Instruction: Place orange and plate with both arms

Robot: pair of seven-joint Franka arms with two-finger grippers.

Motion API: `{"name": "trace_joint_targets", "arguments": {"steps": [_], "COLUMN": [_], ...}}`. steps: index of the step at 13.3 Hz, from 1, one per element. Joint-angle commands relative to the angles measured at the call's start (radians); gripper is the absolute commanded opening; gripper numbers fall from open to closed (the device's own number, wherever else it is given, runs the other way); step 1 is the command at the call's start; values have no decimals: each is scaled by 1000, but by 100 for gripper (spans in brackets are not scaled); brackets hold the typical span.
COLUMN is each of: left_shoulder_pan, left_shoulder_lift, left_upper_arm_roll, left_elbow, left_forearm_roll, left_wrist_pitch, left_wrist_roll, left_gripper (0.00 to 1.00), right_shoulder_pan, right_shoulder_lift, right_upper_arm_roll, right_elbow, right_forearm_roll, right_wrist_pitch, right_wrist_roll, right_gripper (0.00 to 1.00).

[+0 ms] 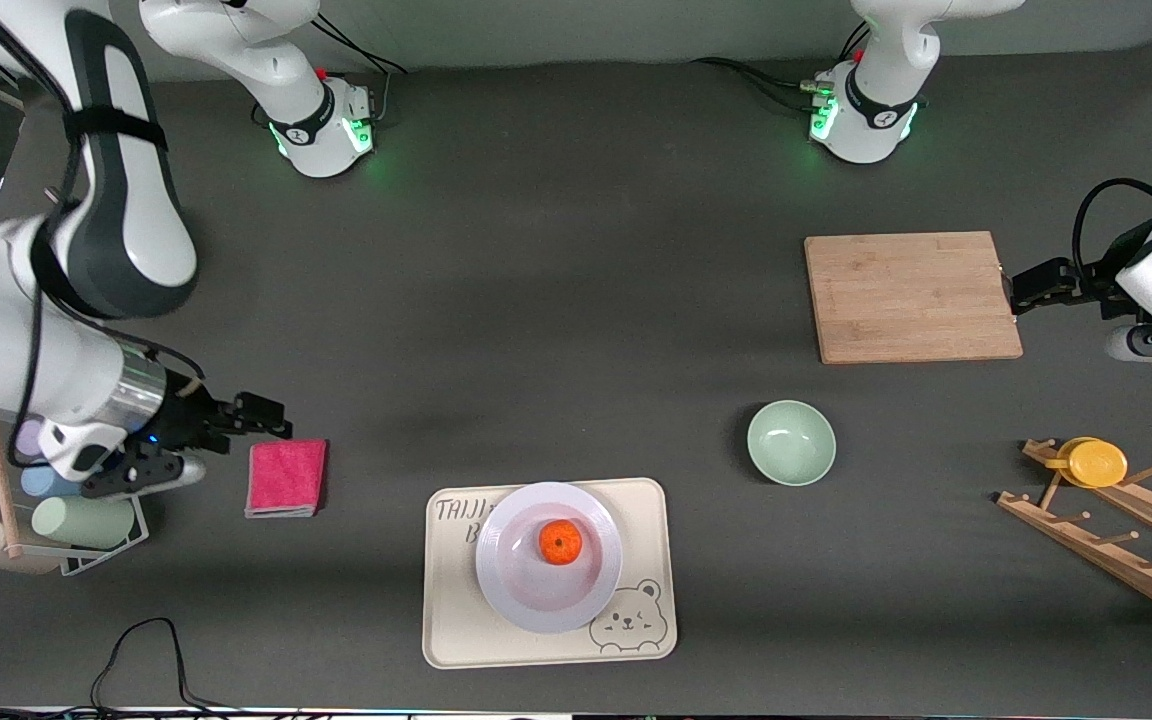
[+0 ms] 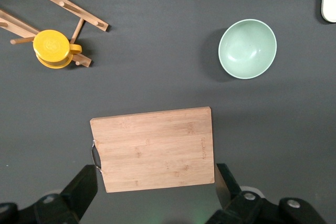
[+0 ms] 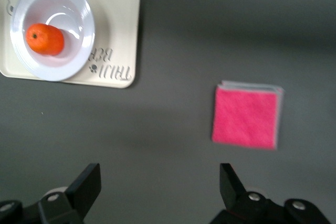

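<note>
The orange (image 1: 560, 542) is seen in the plate (image 1: 548, 600) on the tray (image 1: 456, 630); the left claw (image 1: 1014, 297) and right claw (image 1: 271, 416) are held apart, empty.

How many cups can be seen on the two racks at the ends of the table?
5: one yellow cup on the wooden rack at the left arm's end; a lavender, a blue, a green and a beige cup on the stand at the right arm's end. More may be hidden.
</note>
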Motion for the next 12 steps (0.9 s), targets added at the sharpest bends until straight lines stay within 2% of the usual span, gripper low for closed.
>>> {"name": "trace_joint_targets", "arguments": {"steps": [1, 5, 7, 9, 12], "left_shoulder_pan": [-2, -2, -2, -2, 0], "left_shoulder_lift": [-16, -15, -15, -15, -15], "left_upper_arm_roll": [0, 0, -2, 0, -2], "left_elbow": [-3, -3, -3, -3, -3], "left_forearm_roll": [12, 12, 12, 12, 12], "left_wrist_pitch": [-13, -13, -13, -13, -13], "left_wrist_roll": [15, 15, 15, 15, 15], "left_gripper": [100, 100, 100, 100, 100], "right_shoulder_pan": [12, 28, 60, 61, 57], "right_shoulder_lift": [-117, -175, -215, -232, -238], "right_upper_arm_roll": [-2, 1, 1, 0, -20], "right_elbow": [-51, -48, -48, -42, -35], "right_forearm_roll": [-82, -138, -242, -248, -247], "right_wrist_pitch": [-92, -198, -218, -279, -284], "right_wrist_roll": [142, 217, 217, 220, 312], "right_gripper": [100, 100, 100, 100, 100]}}
